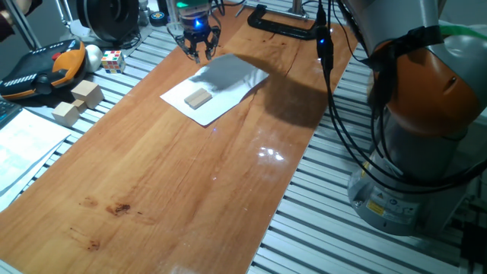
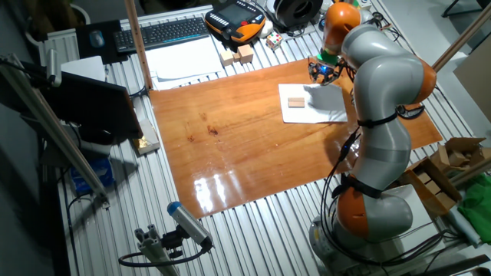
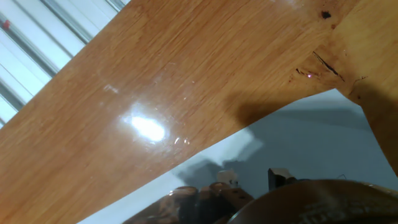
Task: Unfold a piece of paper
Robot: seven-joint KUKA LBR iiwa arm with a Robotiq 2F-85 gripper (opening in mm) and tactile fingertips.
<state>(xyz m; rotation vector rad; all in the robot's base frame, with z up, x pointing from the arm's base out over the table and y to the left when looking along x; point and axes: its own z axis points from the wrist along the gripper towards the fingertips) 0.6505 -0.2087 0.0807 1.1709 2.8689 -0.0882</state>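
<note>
The piece of paper (image 1: 228,80) lies on the wooden board (image 1: 167,183) towards its far end. Its near part is white and its far part looks grey, and I cannot tell whether that is shadow or a folded flap. A small tan wooden block (image 1: 197,98) rests on its near part. My gripper (image 1: 197,50) hangs just above the paper's far edge, open and empty. The other fixed view shows the paper (image 2: 322,107), the block (image 2: 295,101) and the gripper (image 2: 324,71). In the hand view the paper (image 3: 311,143) lies below the fingertips (image 3: 227,177).
A black clamp (image 1: 278,23) grips the board's far edge. Three wooden blocks (image 1: 76,103), a colour cube (image 1: 112,59) and an orange teach pendant (image 1: 46,65) lie left of the board. Printed sheets (image 1: 23,144) lie at the near left. The arm's base (image 1: 411,183) stands at the right.
</note>
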